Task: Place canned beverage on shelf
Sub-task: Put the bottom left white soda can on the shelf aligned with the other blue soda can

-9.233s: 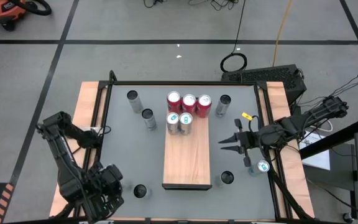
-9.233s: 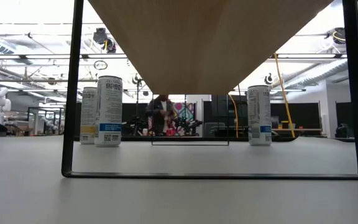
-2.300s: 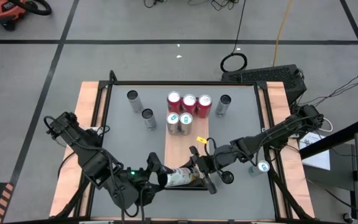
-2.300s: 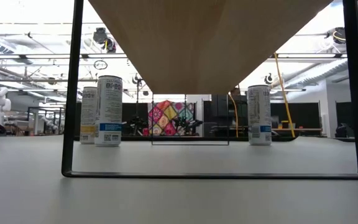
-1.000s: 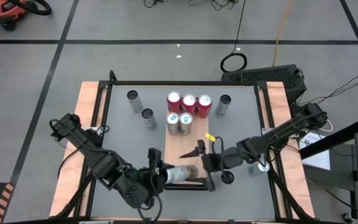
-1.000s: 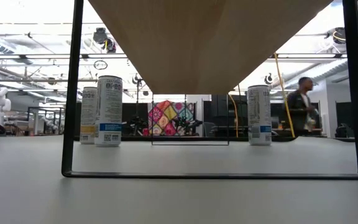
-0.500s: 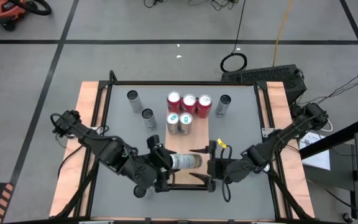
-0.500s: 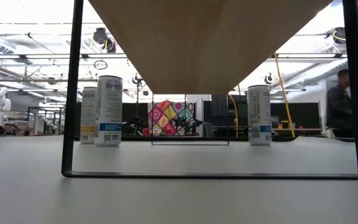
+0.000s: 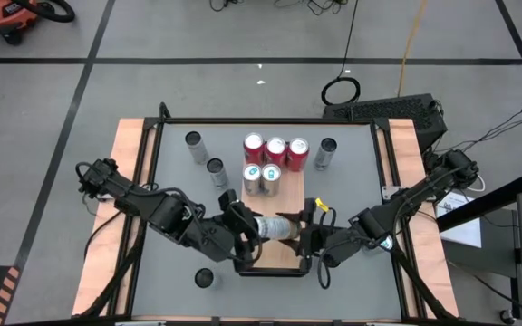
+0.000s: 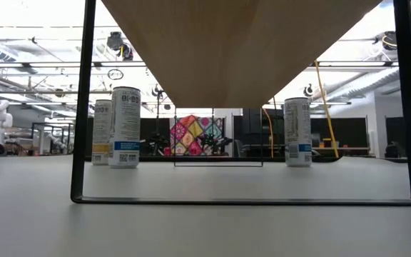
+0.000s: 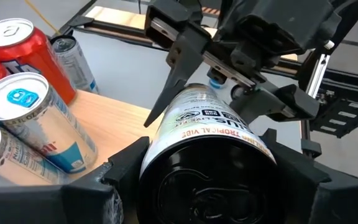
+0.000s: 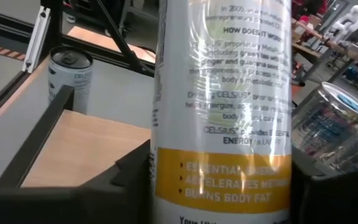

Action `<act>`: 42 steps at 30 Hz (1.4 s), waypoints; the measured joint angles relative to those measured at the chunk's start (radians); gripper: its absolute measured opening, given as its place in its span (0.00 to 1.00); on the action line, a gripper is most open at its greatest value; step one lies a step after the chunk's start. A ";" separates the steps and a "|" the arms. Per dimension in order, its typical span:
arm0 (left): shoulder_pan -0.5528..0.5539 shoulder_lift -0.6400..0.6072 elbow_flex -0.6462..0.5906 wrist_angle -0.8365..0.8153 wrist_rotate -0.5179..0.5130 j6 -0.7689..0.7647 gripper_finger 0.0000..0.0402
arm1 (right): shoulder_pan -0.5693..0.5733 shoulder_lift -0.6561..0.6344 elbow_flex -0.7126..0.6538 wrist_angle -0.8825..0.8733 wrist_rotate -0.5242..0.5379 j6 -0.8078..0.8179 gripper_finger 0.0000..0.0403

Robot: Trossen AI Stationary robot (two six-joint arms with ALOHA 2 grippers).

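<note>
A slim white can with a yellow band [image 9: 275, 226] lies on its side, lifted over the near half of the wood-grain shelf board [image 9: 284, 195]. My left gripper [image 9: 246, 237] is shut on the can's left end. My right gripper [image 9: 303, 239] stands at the can's right end, its fingers part open around the can. The can also shows in the left wrist view [image 11: 210, 124] and the right wrist view [image 12: 222, 93]. Three red cans [image 9: 275, 150] and two silver-blue cans [image 9: 261, 177] stand on the shelf's far end. My left gripper pinches the can's left end [image 11: 166, 168] between its two fingers, one on each side of the round wall. The fingers come slanting down from the table's left. The can is lifted clear of the board. My right gripper has the can's wall [image 12: 166, 180] between its two fingers [image 12: 132, 171], coming from the table's right. Its fingers [image 11: 176, 74] stand on both sides of the can's right end. The can lies between both grippers, clear of the shelf.
Loose cans stand on the grey table at the far left [image 9: 194, 143] [image 9: 216, 172], far right [image 9: 324, 152], near left [image 9: 205, 276] and right edge [image 9: 383, 243]. The low view shows the shelf's underside [image 10: 241, 43] and its dark frame [image 10: 83, 107]. The board's middle is bare.
My left gripper has carried the lying can toward the table's far edge and a little right, from the shelf's near end to over its near half. My right gripper, nearly shut before, has come in on the can's right end and opened part way around it.
</note>
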 joint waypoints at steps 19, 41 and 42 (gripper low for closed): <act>-0.065 -0.002 0.002 0.133 0.011 0.593 0.89 | -0.023 0.004 -0.021 0.049 -0.280 0.137 0.48; -0.244 -0.081 0.002 0.074 -0.103 0.936 0.89 | -0.307 0.002 -0.021 0.292 -1.179 0.317 0.51; -0.241 -0.081 0.002 0.075 -0.113 0.948 0.89 | -0.310 0.002 -0.021 0.290 -1.189 0.318 0.51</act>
